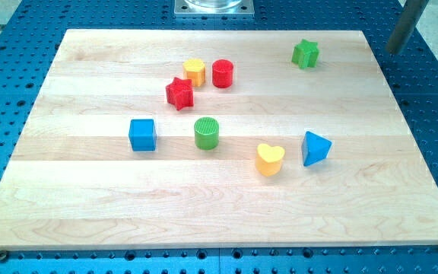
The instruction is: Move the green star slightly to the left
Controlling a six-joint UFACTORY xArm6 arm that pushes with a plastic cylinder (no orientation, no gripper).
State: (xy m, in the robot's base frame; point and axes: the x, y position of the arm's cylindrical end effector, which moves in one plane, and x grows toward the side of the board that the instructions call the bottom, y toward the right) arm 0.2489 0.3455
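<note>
The green star (pixel 306 54) sits near the tabletop's (pixel 204 198) top right corner, close to the top edge and well apart from every other block. The rod comes down at the view's upper right, off the board beyond that corner, and its lower end, the tip (pixel 393 50), hangs over the blue perforated base rather than the wood. There is no pincer on this arm at all, only the bare rod, so nothing is held and nothing can be. For a small shove towards the left edge, the tip seems already on the correct side: it needs to come onto the board to the star's right, about level with the star's middle, and then travel straight towards the left edge. Contact through the centre matters, I think, because a star has points that would turn it if struck off-centre. The push ought to be short, since the task asks only for a slight shift. The path to the left looks free for some way; the red cylinder (pixel 223 74) and the yellow block (pixel 195 71) stand well off towards the top middle, with the red star (pixel 179 93) just below them. The green cylinder (pixel 206 133), blue cube (pixel 142 135), yellow heart (pixel 270 159) and blue triangular block (pixel 315 148) lie lower down, out of the way.
</note>
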